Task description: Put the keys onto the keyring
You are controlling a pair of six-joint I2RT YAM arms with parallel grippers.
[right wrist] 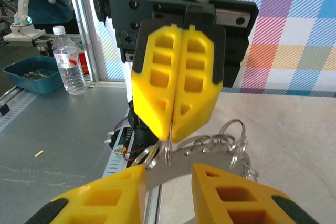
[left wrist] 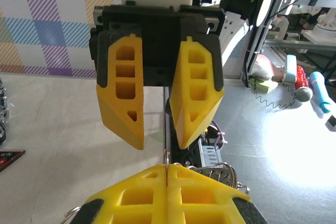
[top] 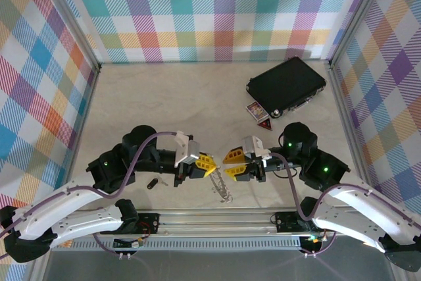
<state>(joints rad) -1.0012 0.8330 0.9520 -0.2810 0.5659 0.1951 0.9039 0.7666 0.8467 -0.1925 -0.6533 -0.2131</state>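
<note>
1. Left gripper [top: 212,166] is pressed together, pinching the keyring [top: 222,190], which hangs down. The right gripper [top: 227,164] faces it, spread apart. The little black key [top: 152,183] lies on the table [top: 164,97], off to the left.
2. From the left wrist, the left gripper [left wrist: 167,170] is squeezed tight and the right gripper [left wrist: 159,142] is spread.
3. From the right wrist, the left gripper [right wrist: 170,136] pinches a ring of the keyring [right wrist: 220,142]. The right gripper [right wrist: 168,169] is partly open.
</note>
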